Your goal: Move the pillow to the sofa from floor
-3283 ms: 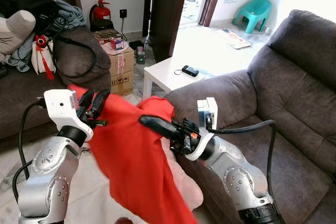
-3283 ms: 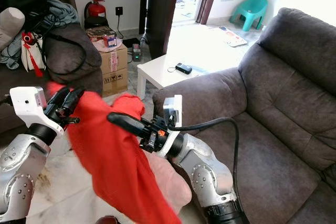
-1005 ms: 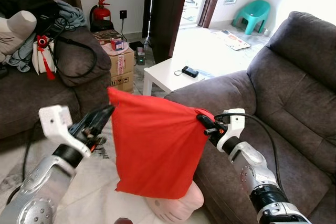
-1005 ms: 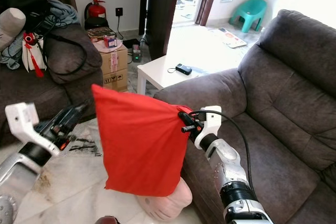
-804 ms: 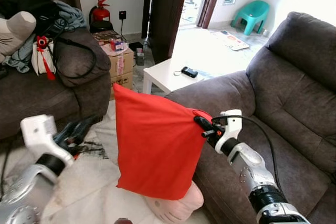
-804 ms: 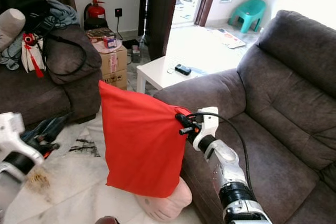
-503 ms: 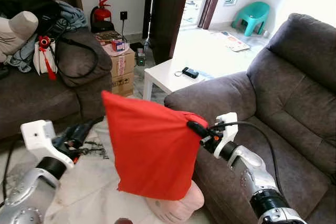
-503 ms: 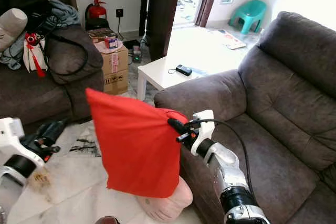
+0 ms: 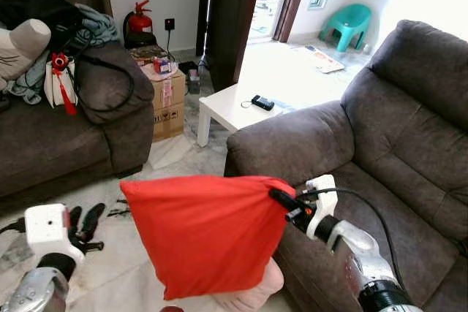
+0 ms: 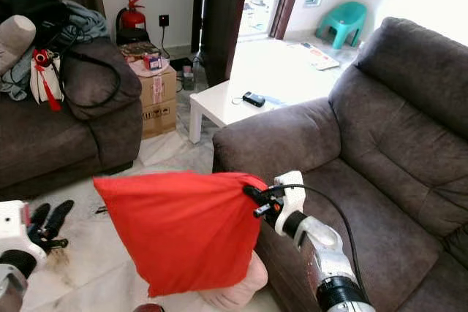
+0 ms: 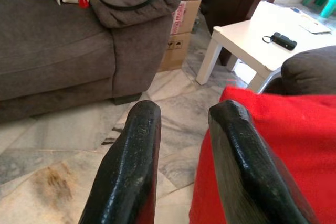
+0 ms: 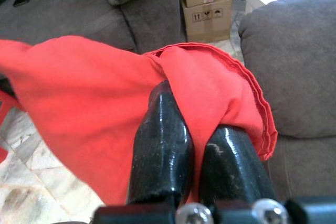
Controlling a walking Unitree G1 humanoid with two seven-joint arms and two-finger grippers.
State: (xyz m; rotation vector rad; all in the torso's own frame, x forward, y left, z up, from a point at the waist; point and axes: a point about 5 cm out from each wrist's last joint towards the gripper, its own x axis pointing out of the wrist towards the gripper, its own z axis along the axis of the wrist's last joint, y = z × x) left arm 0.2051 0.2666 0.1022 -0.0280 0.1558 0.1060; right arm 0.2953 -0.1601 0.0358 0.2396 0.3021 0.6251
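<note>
Red fabric pillow cover [image 9: 205, 231], slack and baggy, pinched at one corner between the two black fingers of the right gripper [image 9: 281, 199], hanging clear of the floor and spreading out to that gripper's left. Fingers [image 12: 163, 140] pressed together on the bunched hem, seen close in the right wrist view. Just below the cloth and under the right gripper, a pale pink rounded cushion [image 9: 256, 294] on the marble floor [image 9: 110, 202], against the front of the grey fabric sofa [image 9: 380, 129]. Lower and well off to the left, the left gripper [image 9: 82, 222] over the floor, fingers [image 11: 131, 150] apart, holding nothing, the cover's far edge just beside one finger. Beyond the right gripper, a white low table [image 9: 241, 104] carrying a small black device [image 9: 262, 101]. Farther left, a second dark sofa [image 9: 66, 129], cardboard boxes [image 9: 167, 93] and a red fire extinguisher [image 9: 140, 20].
</note>
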